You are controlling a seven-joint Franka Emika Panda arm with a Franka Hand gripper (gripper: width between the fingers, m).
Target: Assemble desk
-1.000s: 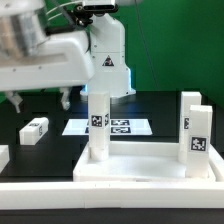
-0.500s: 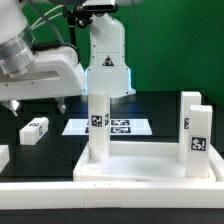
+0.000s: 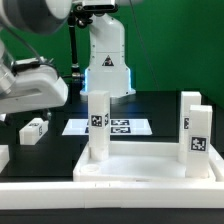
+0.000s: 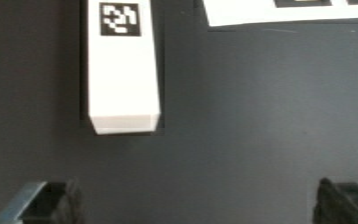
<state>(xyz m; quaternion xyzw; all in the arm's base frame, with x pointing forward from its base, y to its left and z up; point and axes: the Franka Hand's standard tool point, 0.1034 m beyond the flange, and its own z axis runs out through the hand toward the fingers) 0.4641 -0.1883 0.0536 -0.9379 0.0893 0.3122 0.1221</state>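
Evidently the arm is going after a loose leg. In the exterior view the top is lying flat on the counter near the camera, sockets up, so that legs can be pressed down into its corners. Three legs are already standing upright in it: one at about nine o'clock of the top's middle, two more close together at about three o'clock. The marker board is lying beyond the top, at about twelve o'clock from it, serving only as the rig's fixed reference.

A further leg is lying on its side on the counter, well apart from the top, at about ten o'clock from it. Another white piece is showing at the frame's edge, too cut off to name.

The pincer is standing released, its two fingers spread wide and holding nothing. In the wrist view the lying leg is stretching away lengthwise, tag at its far end, blunt end nearest the fingers. It is sitting ahead of the finger line, at about eleven o'clock from the gap's middle, not yet between the fingers and not touching them. Judging by this, the pincer is needing to shift toward the leg and sink around it before closing.
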